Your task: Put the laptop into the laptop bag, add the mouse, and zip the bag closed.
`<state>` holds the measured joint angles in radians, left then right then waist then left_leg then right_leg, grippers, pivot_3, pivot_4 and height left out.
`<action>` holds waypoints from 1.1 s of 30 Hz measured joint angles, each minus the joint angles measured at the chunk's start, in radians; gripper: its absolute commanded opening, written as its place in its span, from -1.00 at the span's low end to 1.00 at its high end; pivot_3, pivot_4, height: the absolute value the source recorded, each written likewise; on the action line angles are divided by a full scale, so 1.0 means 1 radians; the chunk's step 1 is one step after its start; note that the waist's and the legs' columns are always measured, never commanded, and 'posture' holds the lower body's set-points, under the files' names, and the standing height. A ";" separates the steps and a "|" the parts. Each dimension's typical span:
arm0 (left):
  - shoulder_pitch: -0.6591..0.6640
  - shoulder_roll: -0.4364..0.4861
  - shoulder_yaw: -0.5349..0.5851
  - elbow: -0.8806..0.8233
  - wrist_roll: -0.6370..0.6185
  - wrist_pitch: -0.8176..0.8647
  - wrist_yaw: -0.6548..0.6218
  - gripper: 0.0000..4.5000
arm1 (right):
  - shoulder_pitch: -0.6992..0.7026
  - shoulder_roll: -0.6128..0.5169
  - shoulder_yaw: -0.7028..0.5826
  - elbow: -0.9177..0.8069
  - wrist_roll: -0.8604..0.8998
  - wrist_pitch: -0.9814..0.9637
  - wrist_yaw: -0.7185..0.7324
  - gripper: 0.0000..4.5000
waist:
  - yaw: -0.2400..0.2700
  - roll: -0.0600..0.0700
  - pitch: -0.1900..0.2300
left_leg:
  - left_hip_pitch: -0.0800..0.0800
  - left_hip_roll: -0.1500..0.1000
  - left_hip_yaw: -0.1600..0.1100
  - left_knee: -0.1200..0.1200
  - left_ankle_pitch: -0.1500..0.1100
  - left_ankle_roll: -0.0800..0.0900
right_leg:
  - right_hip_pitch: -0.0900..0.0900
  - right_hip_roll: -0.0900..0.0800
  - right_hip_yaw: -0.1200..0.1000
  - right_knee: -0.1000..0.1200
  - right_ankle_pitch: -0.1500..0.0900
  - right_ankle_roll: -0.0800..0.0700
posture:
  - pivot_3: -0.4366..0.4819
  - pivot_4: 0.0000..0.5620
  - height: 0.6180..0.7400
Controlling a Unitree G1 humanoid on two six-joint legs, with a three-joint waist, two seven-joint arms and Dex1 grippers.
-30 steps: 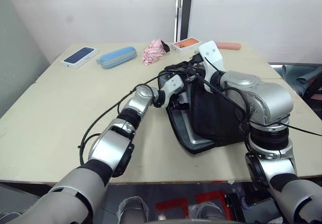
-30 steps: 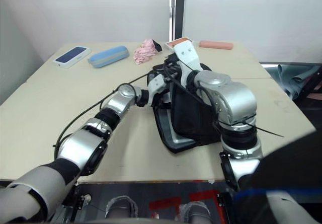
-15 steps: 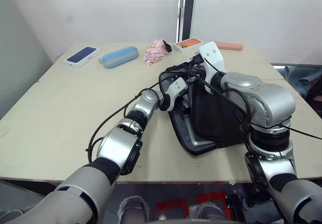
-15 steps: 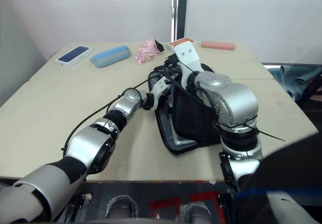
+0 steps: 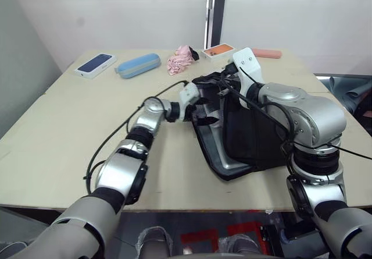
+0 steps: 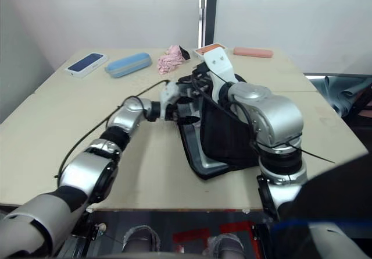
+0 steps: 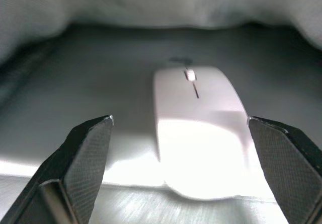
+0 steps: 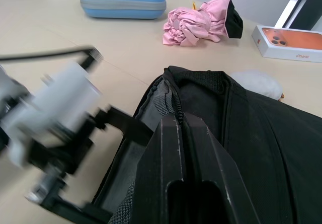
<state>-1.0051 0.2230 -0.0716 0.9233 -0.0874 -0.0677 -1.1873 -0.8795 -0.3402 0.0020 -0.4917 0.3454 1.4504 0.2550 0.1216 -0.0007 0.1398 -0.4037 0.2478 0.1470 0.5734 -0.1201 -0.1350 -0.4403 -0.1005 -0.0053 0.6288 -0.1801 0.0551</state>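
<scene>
Bag [image 5: 250, 137] of black fabric is seen right of centre in the left eye view, lying on the tan table [image 5: 70, 131] with its top flap lifted and its mouth turned toward the left of the frame. Just inside that mouth a grey edge of the laptop [image 5: 216, 154] is shown along the bag's lower left side. The mouse [image 7: 198, 128], glossy white with a thin line along its top, is seen in the left wrist view lying flat on the grey laptop surface inside the bag, under the dark fabric.

The left gripper [image 5: 200, 109] is placed at the bag's opening near the centre of the left eye view; its two black fingers [image 7: 83, 156] are spread wide on either side of the mouse without touching it. The right gripper [image 8: 183, 148] is closed tight on the raised black flap at the zipper edge, holding it up.

Toward the top of the left eye view, a dark phone box [image 5: 93, 65] and a blue case [image 5: 137, 64] are set at upper left, a pink bundle [image 5: 180, 59] and an orange phone box [image 5: 216, 50] at upper centre, and a pink bar [image 5: 266, 53] further right. A puffy white thing [image 8: 256, 83] is seen just behind the bag.
</scene>
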 measured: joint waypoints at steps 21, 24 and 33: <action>0.366 0.761 0.029 -0.701 -0.489 0.510 -0.385 0.99 | 0.319 -0.258 0.095 0.011 0.124 -0.633 0.575 -1.00 | -0.029 0.003 0.002 | 0.003 0.001 0.001 -0.001 -0.003 0.004 | -0.001 0.001 0.001 0.003 -0.002 -0.001 | -0.05 -0.47 1.00; 0.362 0.782 0.025 -0.698 -0.467 0.474 -0.384 0.99 | 0.352 -0.325 0.093 0.018 0.161 -0.689 0.702 -1.00 | -0.032 0.003 0.002 | 0.003 0.001 0.001 -0.001 -0.004 0.005 | 0.000 0.001 0.001 0.002 -0.002 -0.001 | -0.05 -0.47 1.00; 0.335 0.687 -0.016 -0.623 -0.292 0.210 -0.379 1.00 | 0.379 -0.481 0.121 0.055 0.238 -0.615 0.863 0.02 | -0.021 0.003 0.002 | 0.004 0.001 0.001 0.001 -0.004 0.006 | 0.002 0.000 0.001 0.003 -0.002 -0.002 | -0.05 -0.47 1.00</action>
<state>-0.6697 0.9099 -0.0873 0.3003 -0.3796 0.1418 -1.5666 -0.5008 -0.8208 0.1233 -0.4370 0.5836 0.8353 1.1177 0.1003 0.0020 0.1414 -0.3996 0.2486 0.1477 0.5747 -0.1238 -0.1291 -0.4378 -0.1004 -0.0047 0.6317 -0.1817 0.0531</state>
